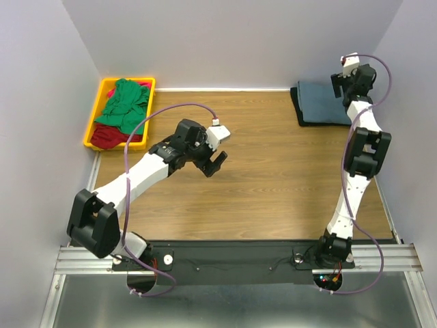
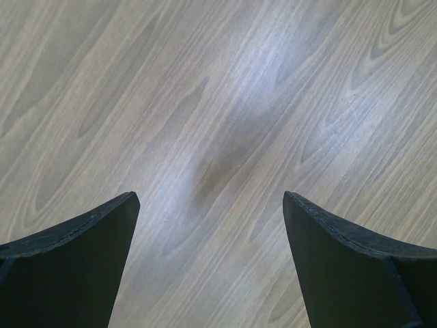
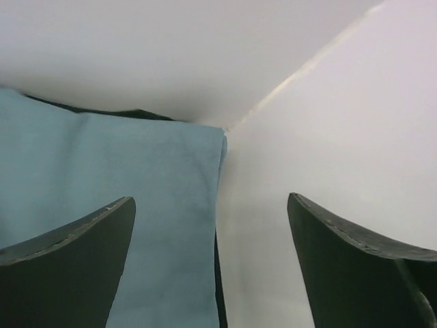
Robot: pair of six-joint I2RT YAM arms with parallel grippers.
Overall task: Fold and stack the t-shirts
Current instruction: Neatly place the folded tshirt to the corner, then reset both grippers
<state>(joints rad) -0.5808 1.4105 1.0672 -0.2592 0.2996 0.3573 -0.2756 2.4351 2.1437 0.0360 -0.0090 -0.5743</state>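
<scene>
**Both grippers open, nothing held**

Left gripper (image 1: 217, 162): jaws apart over the bare wooden table (image 1: 273, 184). Right gripper (image 1: 343, 87): jaws apart above the far-right stack, slate blue-grey t-shirt (image 1: 324, 102) folded on black t-shirt (image 1: 298, 113). Green t-shirt (image 1: 126, 102) and red t-shirt (image 1: 108, 135) lie crumpled in the yellow tray (image 1: 91, 124).

From the top camera I get soft, even light and a sharp picture; the left arm (image 1: 147, 171) casts only a faint shadow on the table (image 1: 273, 191). My left wrist view has a pale sheen across the wood, its fingers (image 2: 68, 266) dark and sharp-edged. In my right wrist view the walls (image 3: 171, 55) wash out near white.
</scene>
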